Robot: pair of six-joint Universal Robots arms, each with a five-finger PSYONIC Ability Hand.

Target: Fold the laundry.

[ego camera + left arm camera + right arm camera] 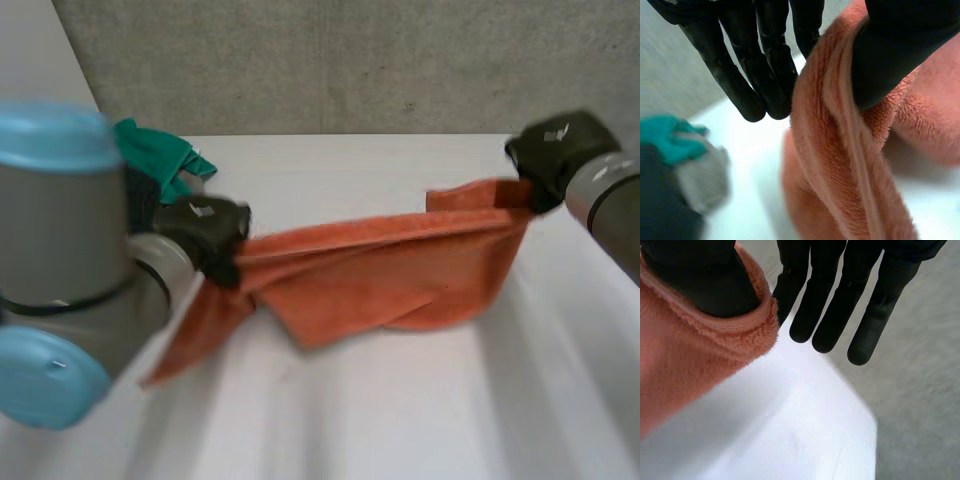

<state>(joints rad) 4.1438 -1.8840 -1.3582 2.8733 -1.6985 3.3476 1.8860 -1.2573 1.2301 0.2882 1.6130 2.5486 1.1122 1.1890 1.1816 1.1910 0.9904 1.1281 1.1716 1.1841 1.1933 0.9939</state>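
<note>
White table is backed by a grey concrete wall. An orange towel is held stretched between the two hands, raised off the table along its upper edge. Its lower folds sag toward the surface near the middle of the table.

The left hand is placed at the towel's left end, where a loose tail hangs down beside the left arm. In the left wrist view the thumb is pressed onto a bunched edge of the towel, which is pinched against the nearest of the fingers. These are held straight and close together.

The right hand is placed at the towel's far right corner, near the table's back edge. In the right wrist view that corner is clamped under the thumb against the first finger. The other fingers are held straight, side by side, and touch nothing.

A green cloth lies at the table's far left corner, well apart from the towel. A darker item beneath it cannot be made out. A small pale mark is seen on the back of each hand, and it cannot be read.
</note>
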